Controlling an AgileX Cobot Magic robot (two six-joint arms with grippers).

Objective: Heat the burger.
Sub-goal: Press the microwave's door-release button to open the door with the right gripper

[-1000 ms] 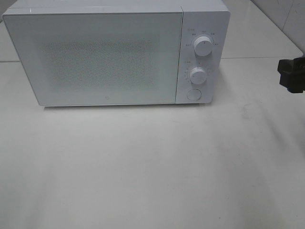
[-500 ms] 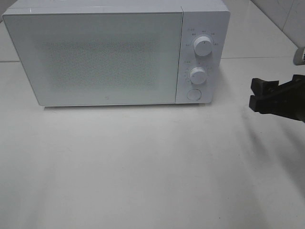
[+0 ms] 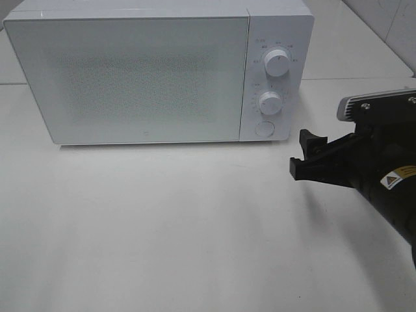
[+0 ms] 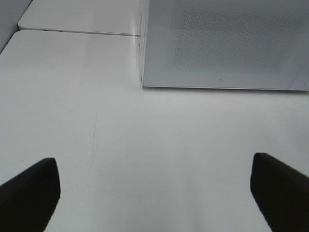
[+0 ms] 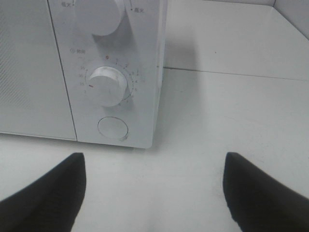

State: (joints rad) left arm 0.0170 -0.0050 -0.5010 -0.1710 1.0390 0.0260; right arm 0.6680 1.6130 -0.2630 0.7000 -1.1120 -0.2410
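Microwave (image 3: 149,78) door sits shut and the burger is nowhere in sight, perhaps inside, while the right gripper (image 3: 301,155), spread and empty like the left gripper (image 4: 154,174), hovers near the round button (image 3: 264,128), so a squarely aimed press looks next.

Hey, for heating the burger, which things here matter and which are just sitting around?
For the job: microwave, upper dial, lower dial, round button, right gripper. No burger in view.
Just there: table, wall.
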